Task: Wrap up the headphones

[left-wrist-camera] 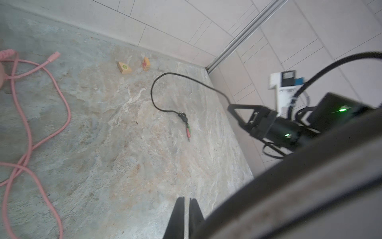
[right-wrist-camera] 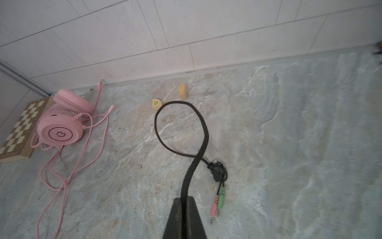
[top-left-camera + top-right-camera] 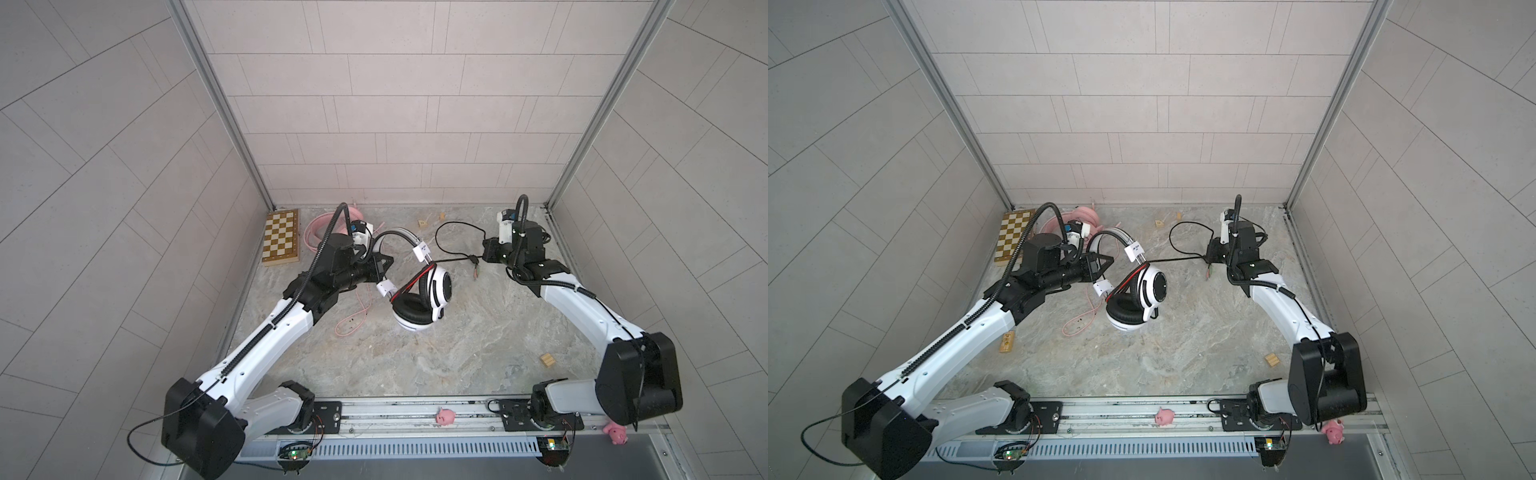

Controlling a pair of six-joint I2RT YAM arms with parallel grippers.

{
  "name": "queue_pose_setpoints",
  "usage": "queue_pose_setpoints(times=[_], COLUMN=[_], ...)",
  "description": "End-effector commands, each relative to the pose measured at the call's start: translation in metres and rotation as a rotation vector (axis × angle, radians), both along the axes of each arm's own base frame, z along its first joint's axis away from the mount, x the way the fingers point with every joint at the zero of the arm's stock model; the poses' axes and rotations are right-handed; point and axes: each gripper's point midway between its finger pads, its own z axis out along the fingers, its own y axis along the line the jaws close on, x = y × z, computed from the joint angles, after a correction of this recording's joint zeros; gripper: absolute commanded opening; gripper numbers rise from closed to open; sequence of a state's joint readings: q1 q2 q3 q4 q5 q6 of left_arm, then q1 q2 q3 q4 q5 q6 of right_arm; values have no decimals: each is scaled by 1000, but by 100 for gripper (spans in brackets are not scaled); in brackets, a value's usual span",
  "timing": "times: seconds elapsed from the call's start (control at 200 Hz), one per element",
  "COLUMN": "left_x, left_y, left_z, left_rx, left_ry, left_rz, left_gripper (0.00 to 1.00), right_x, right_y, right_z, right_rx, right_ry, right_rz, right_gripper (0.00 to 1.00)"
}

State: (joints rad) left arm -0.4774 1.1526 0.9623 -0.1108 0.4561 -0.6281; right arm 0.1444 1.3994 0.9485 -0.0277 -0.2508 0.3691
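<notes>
White headphones [image 3: 436, 286] point headband far-left, cups near-right.

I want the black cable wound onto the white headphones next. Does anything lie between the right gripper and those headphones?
Nothing visible does. The right gripper, jaws shut on the black cable, faces the white headphones across the table; only the cable's own plugs lie between. Two wooden blocks sit back by the wall.

Both top views hang high at six o'clock, staring steeply down over the whole tabletop [image 3: 415, 365] to the twelve o'clock wall [image 3: 395, 124]. Left wrist camera, low and close, faces two o'clock; right wrist faces ten. Both catch the black cable [image 2: 185, 180] loop.
</notes>
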Motion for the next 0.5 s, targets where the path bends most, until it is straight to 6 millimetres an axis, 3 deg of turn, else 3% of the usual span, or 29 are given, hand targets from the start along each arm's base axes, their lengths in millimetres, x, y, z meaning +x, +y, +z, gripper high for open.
queue_pose_setpoints(times=[0.0,0.08,0.165,0.275,0.495], left_x=[-11,-7,-4,-3,-2], left_y=[-23,-28,-35,-51,-80], left_z=[90,99,101,100,100], left_rx=[-295,-363,-407,-432,-484], left_ry=[-147,-147,-142,-137,-119], left_rz=[-123,-137,-142,-159,-197], left_gripper=[0,0,0,0,0], right_x=[7,5,9,16,19], right_y=[35,62,87,118,164], right_z=[-8,-15,-18,-13,4], right_rx=[80,75,220,401,543], right_ry=[-18,-10,-9,-24,-52], right_rz=[89,136,164,202,247], right_gripper=[0,0,0,0,0])
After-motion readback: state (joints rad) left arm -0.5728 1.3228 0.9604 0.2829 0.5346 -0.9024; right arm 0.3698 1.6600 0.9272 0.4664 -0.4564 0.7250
